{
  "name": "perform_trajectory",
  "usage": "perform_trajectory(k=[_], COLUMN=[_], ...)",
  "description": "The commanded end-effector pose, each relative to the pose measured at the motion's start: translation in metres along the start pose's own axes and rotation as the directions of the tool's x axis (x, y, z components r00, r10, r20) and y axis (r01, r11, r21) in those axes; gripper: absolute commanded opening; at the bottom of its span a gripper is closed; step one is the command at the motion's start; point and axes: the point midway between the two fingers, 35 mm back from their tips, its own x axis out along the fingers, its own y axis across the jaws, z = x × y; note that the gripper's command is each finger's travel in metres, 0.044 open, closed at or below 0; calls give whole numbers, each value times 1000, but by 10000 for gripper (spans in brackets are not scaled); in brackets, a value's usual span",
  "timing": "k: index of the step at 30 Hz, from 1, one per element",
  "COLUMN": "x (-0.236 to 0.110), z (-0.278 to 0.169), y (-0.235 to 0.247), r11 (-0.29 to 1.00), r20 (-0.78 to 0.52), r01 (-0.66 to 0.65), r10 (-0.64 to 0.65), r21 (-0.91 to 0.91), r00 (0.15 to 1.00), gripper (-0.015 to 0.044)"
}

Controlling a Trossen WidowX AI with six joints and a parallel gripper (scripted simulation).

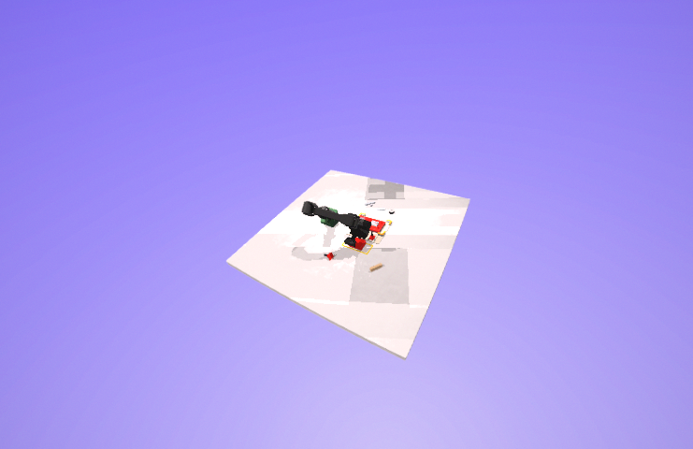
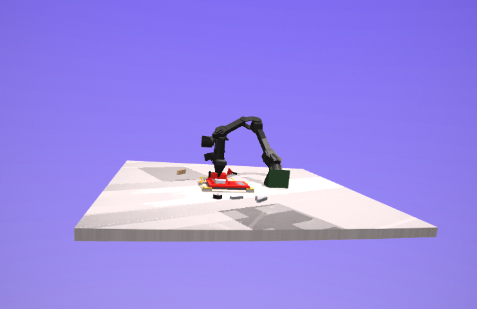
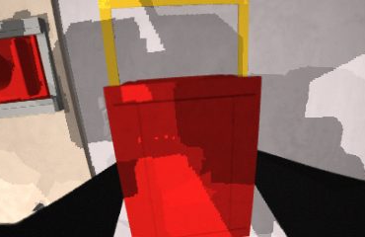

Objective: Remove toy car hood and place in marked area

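A pale bench [image 2: 143,214] with grey patches carries the red toy car [image 2: 228,183] near its middle, the arm's dark green base block [image 2: 277,178] just right of it. A black wheel [image 2: 217,196] and two grey pieces [image 2: 236,197] [image 2: 261,199] lie nearer. A tan block [image 2: 181,171] sits far left. A yellow outline [image 3: 177,4] marks the bench beside the car.

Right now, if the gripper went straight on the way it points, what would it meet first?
Probably the table inside the yellow outline: the gripper points down, shut on the red hood, whose far edge would land first. Height is unclear.
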Motion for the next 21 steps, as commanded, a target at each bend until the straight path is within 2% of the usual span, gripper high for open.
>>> perform_trajectory(k=[1,15,21], x=[3,10,7], z=[-1,-1,0], y=[0,0,0], r11=[1000,1000,1000], r20=[-3,-3,0], r01=[5,6,1], r10=[-5,-6,-1], r21=[-7,-7,0], r00=[1000,1000,1000], gripper=[0,0,157])
